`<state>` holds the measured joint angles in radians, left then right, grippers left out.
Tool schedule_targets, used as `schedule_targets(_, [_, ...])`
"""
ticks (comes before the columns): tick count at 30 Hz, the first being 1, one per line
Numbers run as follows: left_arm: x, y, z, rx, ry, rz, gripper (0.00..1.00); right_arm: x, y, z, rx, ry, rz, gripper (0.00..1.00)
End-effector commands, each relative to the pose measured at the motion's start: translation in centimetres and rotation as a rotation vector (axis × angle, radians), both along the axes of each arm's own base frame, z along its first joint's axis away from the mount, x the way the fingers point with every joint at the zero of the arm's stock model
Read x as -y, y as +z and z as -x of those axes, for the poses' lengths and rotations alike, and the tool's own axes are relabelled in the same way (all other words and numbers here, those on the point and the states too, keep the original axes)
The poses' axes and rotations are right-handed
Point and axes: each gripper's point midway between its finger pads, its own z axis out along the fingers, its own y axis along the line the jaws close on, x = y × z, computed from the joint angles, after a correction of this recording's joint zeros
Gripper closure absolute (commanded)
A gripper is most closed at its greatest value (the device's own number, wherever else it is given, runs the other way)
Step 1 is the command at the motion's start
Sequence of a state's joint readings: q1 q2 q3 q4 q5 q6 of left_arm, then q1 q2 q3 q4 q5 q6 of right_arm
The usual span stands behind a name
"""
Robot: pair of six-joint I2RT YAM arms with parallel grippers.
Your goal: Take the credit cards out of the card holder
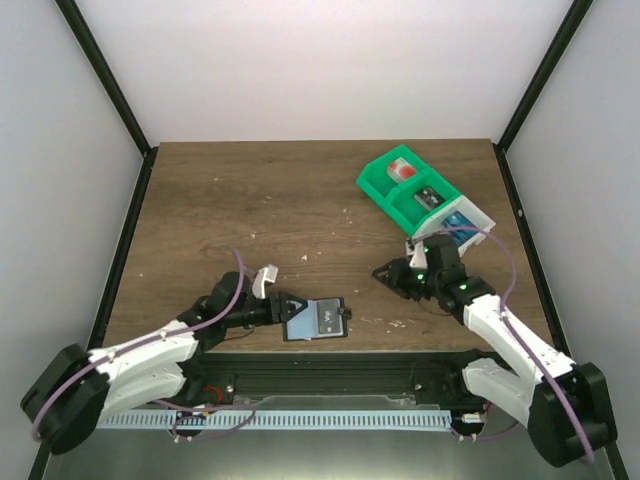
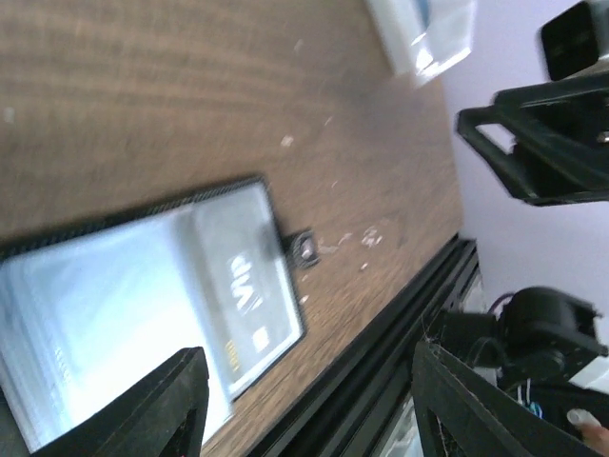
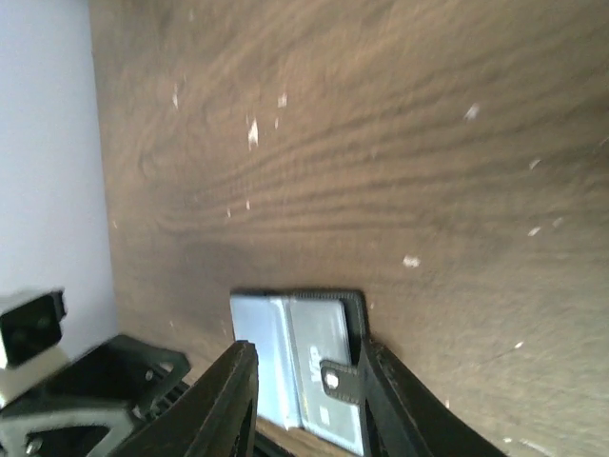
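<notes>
The left pincer lies low by the near edge of the brown wood-grain worktop. Its black fingers stand apart, one over the edge of the small flat bifold card holder with pale blue-grey panels and black edging, the other clear of it. Nothing is clamped. The card holder lies spread flat about midway along the near edge, its small black tab pointing toward the right edge. One half shows a pale blue panel, the other a grey card face with light lettering. Whether a bright blue card sits inside cannot be told.

The right pincer is low over the worktop, right of the card holder and well apart from it. Its jaws are a little apart with nothing between them, and they point toward the holder.

Behind it, along the right edge toward the far right corner, stands a green-and-white plastic compartment bin. Something blue shows in its white end. Small white specks dot the wood.
</notes>
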<state>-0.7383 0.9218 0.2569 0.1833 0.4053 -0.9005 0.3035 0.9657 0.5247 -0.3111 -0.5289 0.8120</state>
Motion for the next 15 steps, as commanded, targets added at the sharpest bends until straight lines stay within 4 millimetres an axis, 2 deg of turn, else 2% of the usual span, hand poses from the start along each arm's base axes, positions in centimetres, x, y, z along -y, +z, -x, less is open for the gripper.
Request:
schedule_targets(1, [1.5, -1.1, 1.3, -0.124, -0.074, 0.095, 0.41, -2.9, -1.1, 1.4, -0.019, 0.030, 0.023, 0.69])
schedule_targets(4, [1.7, -2.8, 1.4, -0.162, -0.081, 0.063, 0.43, -5.4, -3.1, 3.4, -0.065, 0.118, 0.051, 0.68])
schedule_targets(8, [1.4, -5.0, 1.2, -0.196, -0.067, -0.006, 0.45, -8.5, -3.8, 5.8, -0.053, 0.227, 0.020, 0.62])
schedule_targets(15, [0.2, -7.5, 1.7, -0.241, -0.039, -0.086, 0.44, -10.8, -4.3, 7.9, -0.017, 0.315, -0.003, 0.54])
